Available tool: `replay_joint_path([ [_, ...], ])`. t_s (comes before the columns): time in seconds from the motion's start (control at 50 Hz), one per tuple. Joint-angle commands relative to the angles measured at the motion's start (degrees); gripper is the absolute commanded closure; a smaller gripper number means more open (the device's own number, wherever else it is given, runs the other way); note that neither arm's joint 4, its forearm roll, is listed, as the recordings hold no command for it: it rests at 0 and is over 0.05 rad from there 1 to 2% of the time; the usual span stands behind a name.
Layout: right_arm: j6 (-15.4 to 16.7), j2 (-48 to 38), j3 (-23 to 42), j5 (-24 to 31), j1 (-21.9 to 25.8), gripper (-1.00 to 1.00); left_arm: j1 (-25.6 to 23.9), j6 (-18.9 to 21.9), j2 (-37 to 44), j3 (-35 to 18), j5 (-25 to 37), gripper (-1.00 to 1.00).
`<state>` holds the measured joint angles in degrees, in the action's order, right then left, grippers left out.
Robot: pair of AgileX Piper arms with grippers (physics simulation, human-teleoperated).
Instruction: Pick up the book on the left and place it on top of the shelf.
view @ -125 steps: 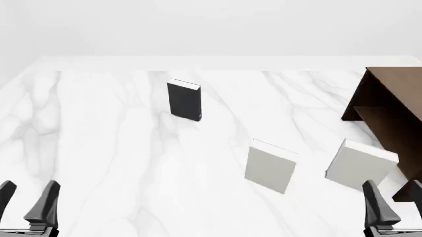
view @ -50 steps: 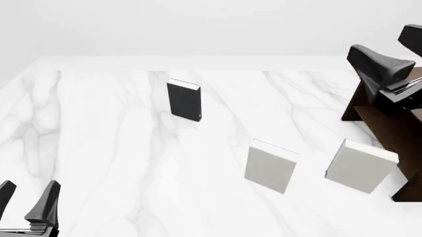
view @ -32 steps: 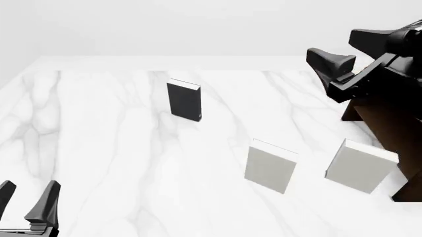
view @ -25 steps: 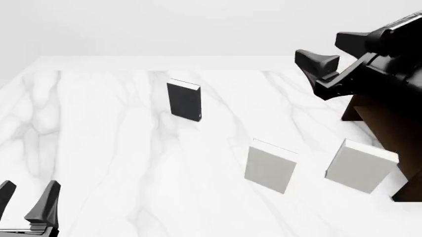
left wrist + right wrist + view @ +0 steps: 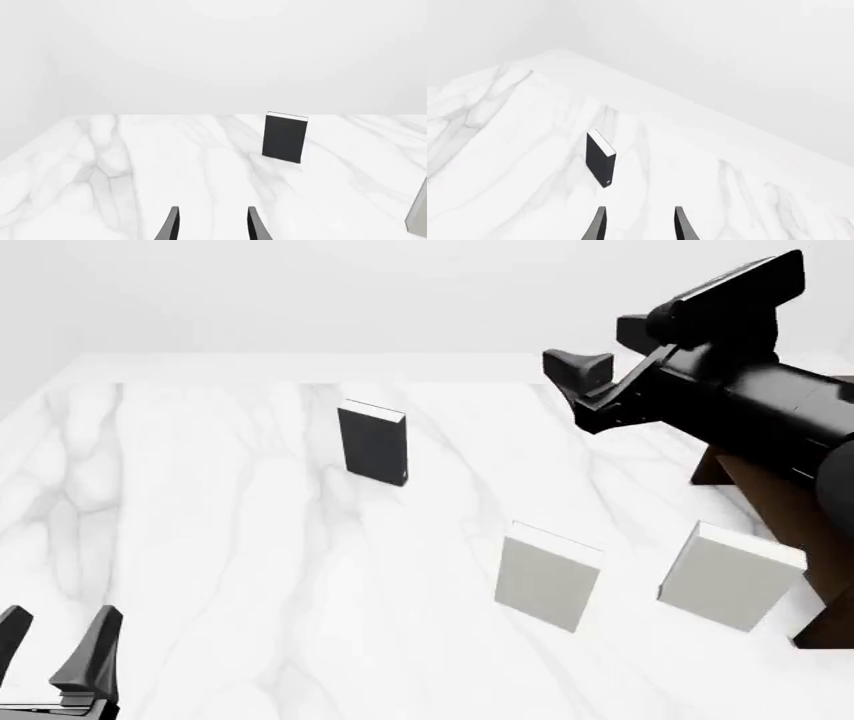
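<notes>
Behind the right arm (image 5: 747, 410), the shelf (image 5: 781, 490).

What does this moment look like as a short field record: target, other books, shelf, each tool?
target: black book, upright on the table, untouched
other books: two white books, upright, nearer the right side
shelf: dark brown shelf, far right, mostly hidden by the right arm
left tool: open, low at the near left edge
right tool: open, raised, pointing toward the black book
</notes>
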<state>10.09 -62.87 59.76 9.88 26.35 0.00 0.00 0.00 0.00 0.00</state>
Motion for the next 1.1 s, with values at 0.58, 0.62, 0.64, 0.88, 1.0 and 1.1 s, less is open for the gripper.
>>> replay_joint_path([
  [0.58, -4.2, -13.8, 3.3, -10.1, 3.7, -1.0, 0.0, 0.0, 0.0, 0.0, 0.0, -1.0],
  [0.62, -5.0, -15.0, 3.9, -10.6, 3.8, -1.0, 0.0, 0.0, 0.0, 0.0, 0.0, -1.0],
  [0.64, -5.2, -15.4, 4.0, -10.7, 3.8, -1.0, 0.0, 0.0, 0.0, 0.0, 0.0, -1.0],
  [0.88, -5.8, -20.8, 5.6, -13.2, 3.6, -1.0, 0.0, 0.0, 0.0, 0.0, 0.0, -1.0],
  [1.0, -6.2, -23.7, 7.5, -14.5, 3.0, -1.0, 0.0, 0.0, 0.0, 0.0, 0.0, -1.0],
  [1.1, -6.4, -25.6, 8.6, -15.1, 3.1, -1.0, 0.0, 0.0, 0.0, 0.0, 0.0, -1.0],
])
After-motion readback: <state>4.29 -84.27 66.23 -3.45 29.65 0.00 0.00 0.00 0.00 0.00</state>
